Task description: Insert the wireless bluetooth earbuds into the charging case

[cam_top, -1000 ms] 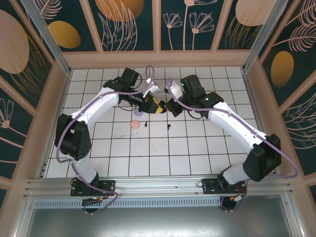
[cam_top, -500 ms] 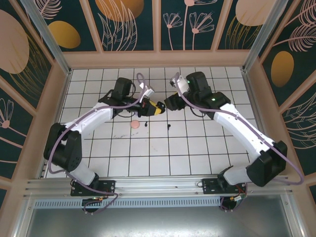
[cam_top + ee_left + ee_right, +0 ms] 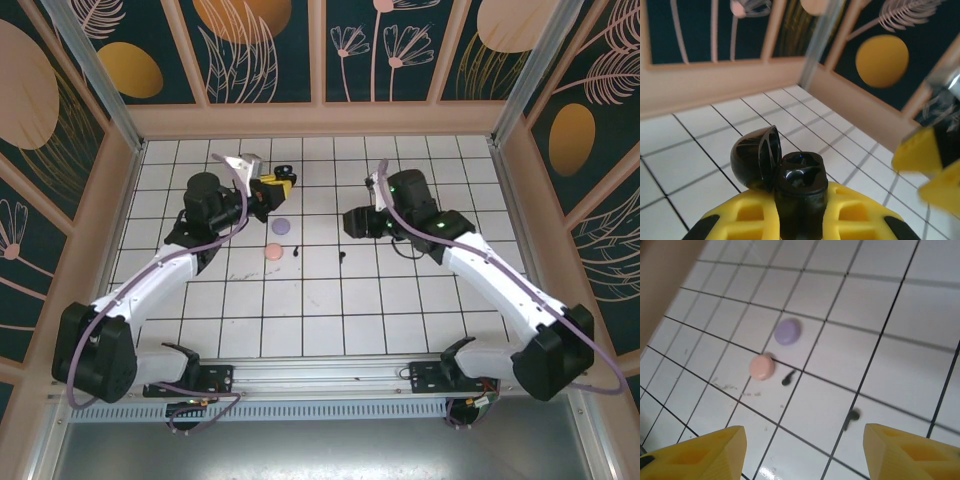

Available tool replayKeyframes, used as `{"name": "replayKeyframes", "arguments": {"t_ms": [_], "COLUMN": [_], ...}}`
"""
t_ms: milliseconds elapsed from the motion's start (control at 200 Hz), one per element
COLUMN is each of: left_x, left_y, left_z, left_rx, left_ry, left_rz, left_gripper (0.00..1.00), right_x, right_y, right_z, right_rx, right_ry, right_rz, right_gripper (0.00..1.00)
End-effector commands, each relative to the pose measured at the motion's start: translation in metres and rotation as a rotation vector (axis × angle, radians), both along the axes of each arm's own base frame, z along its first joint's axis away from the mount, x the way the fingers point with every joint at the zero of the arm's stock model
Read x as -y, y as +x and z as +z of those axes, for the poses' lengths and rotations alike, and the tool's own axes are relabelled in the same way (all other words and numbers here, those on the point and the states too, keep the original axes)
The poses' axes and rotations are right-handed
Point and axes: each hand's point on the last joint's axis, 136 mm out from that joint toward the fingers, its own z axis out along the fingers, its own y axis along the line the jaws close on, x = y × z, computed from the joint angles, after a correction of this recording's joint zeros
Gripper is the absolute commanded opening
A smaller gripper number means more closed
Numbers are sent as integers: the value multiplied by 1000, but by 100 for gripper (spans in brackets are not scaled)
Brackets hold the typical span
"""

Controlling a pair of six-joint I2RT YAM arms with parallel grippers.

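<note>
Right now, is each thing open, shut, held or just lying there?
Black charging case: lid open, gripped.
Left pincer: shut on that case.
Right pincer: open, empty.
Black earbuds: two, lying loose on the tiles.
Purple case: on the tiles, looks shut.
Pink case: on the tiles, looks shut.

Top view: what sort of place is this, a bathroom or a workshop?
Likely a small robot test booth: a white tiled table, floral wall panels close around it, and a left arm and right arm bolted to a metal rail.
</note>
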Motion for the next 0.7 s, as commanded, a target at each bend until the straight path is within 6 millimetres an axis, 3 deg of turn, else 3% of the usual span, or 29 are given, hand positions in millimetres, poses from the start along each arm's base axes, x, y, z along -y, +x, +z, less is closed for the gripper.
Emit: {"name": "replayKeyframes", "arguments": {"t_ms": [0,155,340,696], "left_x": [-29,-44,-57,-73], "left_y": [11,13,20,28], "left_z": [32,34,27,26], "left_rx": [100,105,86,77], "left_ry": [-77,-87,-100,-123], "left_rz": [173,239,292,344], "left_gripper": [0,0,0,0], "right_x": [-21,-49,-76,-126], "right_y": [6,11,26,41], "right_z": [-21,-70,-116,-160], "right_rx": [-63,-145,-200,-240], "right_ry": [52,-75,-240,-377], "right_rz": [-51,-50,-58,0], "right_gripper": [64,64,63,63]}}
